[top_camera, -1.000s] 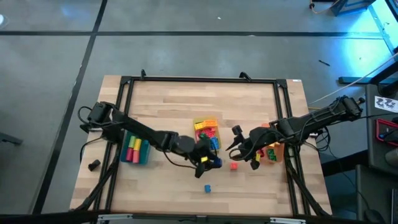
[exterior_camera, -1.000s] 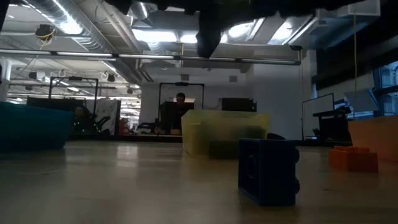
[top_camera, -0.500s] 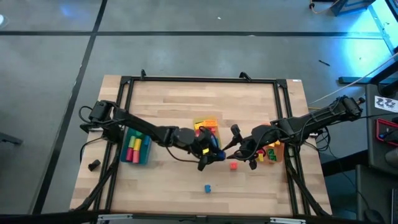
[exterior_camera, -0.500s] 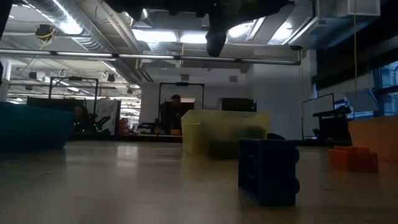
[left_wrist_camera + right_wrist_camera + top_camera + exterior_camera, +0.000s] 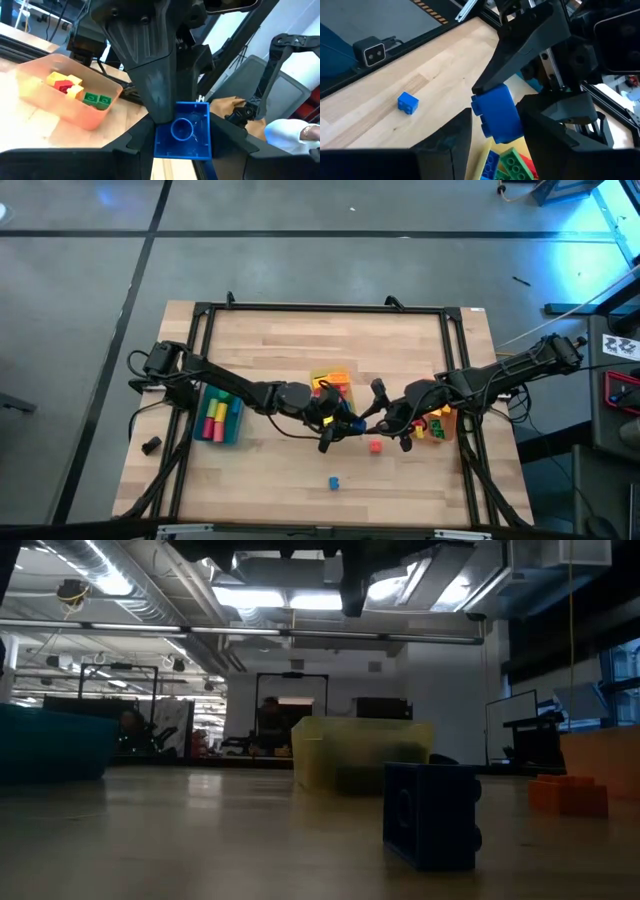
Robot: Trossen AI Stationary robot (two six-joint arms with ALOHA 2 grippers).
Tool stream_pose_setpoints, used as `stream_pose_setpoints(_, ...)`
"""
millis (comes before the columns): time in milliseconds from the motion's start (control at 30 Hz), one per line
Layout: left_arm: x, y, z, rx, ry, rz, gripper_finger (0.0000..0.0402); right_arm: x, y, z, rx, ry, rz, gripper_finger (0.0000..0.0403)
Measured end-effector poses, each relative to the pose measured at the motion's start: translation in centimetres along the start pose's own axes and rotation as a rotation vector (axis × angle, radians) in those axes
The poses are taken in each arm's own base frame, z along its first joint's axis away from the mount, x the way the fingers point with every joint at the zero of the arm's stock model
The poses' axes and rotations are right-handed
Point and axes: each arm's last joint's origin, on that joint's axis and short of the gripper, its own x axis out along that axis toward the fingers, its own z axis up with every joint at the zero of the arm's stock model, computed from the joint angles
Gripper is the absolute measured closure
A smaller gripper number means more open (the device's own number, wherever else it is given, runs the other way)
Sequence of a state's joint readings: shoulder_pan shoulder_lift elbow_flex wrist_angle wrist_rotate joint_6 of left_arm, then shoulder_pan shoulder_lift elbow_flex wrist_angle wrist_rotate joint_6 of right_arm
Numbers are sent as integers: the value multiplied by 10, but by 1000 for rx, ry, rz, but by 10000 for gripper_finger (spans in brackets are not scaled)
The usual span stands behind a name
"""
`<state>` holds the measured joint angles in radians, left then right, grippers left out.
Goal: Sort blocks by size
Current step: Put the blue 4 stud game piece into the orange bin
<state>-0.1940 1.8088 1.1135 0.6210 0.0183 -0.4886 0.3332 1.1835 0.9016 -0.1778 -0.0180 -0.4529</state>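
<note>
Blocks are mid-sort: our left gripper hangs clamped on a blue brick above the yellow bin. Our right gripper waits beside it (jaws apart, empty). Next we release the brick into that bin.

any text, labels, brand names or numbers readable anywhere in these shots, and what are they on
None can be read.
A white sheet beside the table's right edge carries dark square marks, too small to read.
The blocks, including the blue block that the left gripper holds, show studs only, no lettering.
The orange bin and the small camera at the table's edge carry no legible label.
</note>
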Motion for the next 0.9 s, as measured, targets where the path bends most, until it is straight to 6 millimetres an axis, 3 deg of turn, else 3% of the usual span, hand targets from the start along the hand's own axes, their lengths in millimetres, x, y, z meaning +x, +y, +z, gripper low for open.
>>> stream_pose_setpoints(233,0,0,1,22,-12,-4,261,1,-1,1,0,-11,-15,231)
stream_pose_setpoints(500,0,3,0,47,4,5,261,21,1,-2,-32,-6,-13,234)
stream_pose_setpoints(767,0,4,-2,41,28,17,260,23,1,-3,-50,1,-5,299)
stream_pose_setpoints(900,0,7,-1,4,40,34,244,23,2,-4,-21,6,3,300)
